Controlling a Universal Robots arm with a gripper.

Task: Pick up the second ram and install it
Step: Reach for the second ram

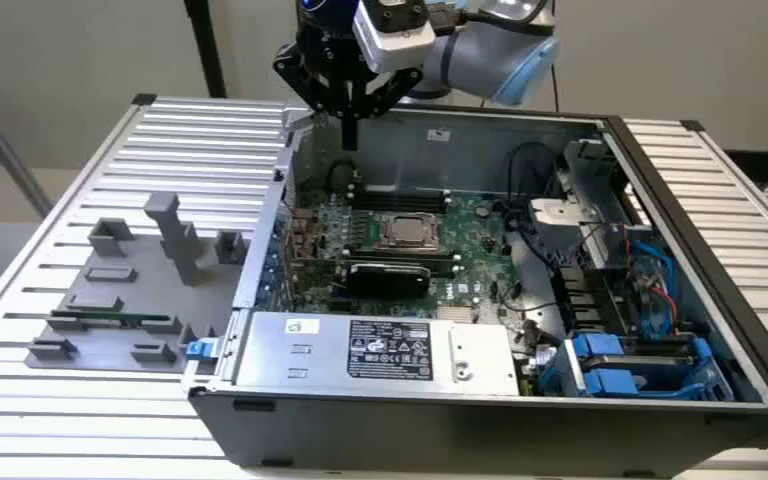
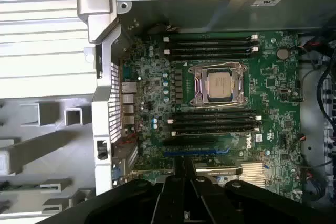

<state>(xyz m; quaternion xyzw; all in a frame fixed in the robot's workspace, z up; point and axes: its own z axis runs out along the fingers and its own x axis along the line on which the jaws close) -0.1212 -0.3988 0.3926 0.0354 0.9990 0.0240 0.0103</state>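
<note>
Clenched and empty above the open computer case

My gripper (image 1: 349,138) has its two fingers pressed together, holding nothing and touching nothing. The tips point straight down over the far corner of the computer case (image 1: 491,420) on the exterior view's left, above the motherboard (image 1: 471,225). My one arm (image 1: 491,50) comes in from the case's far side, wrist upright. The second ram (image 1: 111,318), one green stick, stands on its long edge in the grey holder (image 1: 91,348) on the surface (image 1: 157,130), beside the case toward the surface's edge on the exterior view's left, well apart from my gripper. One processor (image 1: 411,232) sits mid-board.
</note>
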